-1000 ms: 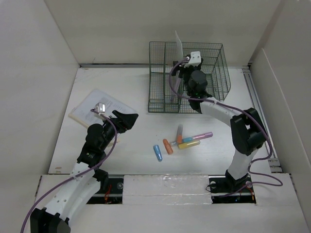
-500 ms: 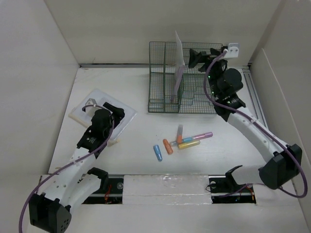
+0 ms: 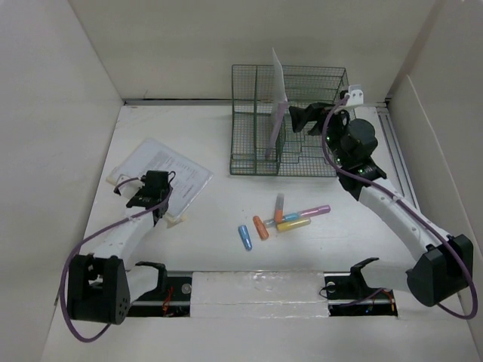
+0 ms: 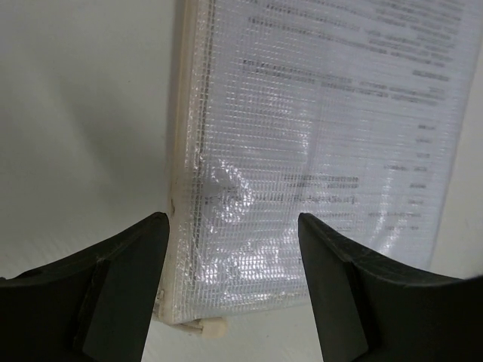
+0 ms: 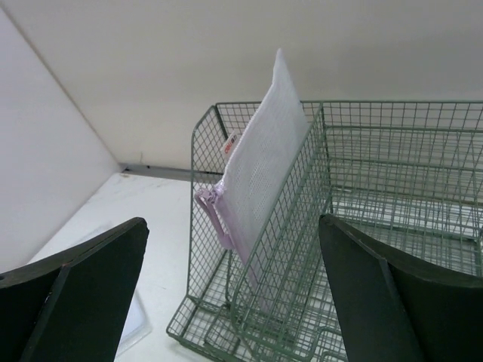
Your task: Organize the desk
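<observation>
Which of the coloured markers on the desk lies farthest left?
The short blue marker, at the left end of the group, beside the orange marker; the yellow marker and pink marker lie further right.

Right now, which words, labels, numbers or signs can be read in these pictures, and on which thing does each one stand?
No text can be read here.
Printed sheet inside the clear mesh pouch on the desk: many lines of print, all too blurred.
Red and white tag on the lilac pouch in the wire basket: too small.
Coloured pens: no label legible.
</observation>
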Available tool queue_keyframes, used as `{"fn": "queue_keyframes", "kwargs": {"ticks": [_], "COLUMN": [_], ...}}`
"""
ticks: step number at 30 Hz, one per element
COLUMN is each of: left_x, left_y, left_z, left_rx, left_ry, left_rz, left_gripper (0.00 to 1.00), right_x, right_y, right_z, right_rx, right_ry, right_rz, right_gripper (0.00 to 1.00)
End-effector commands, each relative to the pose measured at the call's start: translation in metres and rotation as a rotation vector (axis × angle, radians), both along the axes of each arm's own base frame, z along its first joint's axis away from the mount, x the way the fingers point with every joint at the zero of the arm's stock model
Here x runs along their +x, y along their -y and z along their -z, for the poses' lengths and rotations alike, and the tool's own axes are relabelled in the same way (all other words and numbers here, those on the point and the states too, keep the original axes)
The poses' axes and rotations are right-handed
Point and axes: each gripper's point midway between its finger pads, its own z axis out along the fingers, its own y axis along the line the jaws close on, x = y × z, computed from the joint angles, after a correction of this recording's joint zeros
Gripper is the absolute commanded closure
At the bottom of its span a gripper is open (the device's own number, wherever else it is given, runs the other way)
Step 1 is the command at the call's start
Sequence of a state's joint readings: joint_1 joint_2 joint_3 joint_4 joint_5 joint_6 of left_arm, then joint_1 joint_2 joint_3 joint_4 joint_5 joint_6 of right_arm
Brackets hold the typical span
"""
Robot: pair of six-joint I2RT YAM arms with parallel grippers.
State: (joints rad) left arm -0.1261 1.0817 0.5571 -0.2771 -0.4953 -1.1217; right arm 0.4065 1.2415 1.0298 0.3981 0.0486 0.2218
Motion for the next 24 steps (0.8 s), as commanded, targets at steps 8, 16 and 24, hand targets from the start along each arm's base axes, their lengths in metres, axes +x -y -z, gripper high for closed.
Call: {"fn": "queue_keyframes", "kwargs": {"ticks": [8,16,24], "left_x": [-0.008,-0.011,0.001], "left_y": [-0.013,-0.008,0.006], "left_z": [0.056,0.058,0.062], "left_rx": [-0.066,-0.073,-0.102], "left_ry": [-0.186,-0.112,-0.078], "left_rz": [-0.120,-0.046,0.059], "left_gripper": [0.43,0.58,1.00], "right_x": [-0.029,-0.033,-0.040], "right_y": [0.000,-0.009,-0.015], "right_z": [-0.029,-0.030,-0.035], "right_rx": [0.062,0.076,0.069], "right_ry": [0.078,0.073,0.081], "right_rz": [-0.112,-0.147,-0.136], "right_gripper": [0.00,0.00,0.00]}}
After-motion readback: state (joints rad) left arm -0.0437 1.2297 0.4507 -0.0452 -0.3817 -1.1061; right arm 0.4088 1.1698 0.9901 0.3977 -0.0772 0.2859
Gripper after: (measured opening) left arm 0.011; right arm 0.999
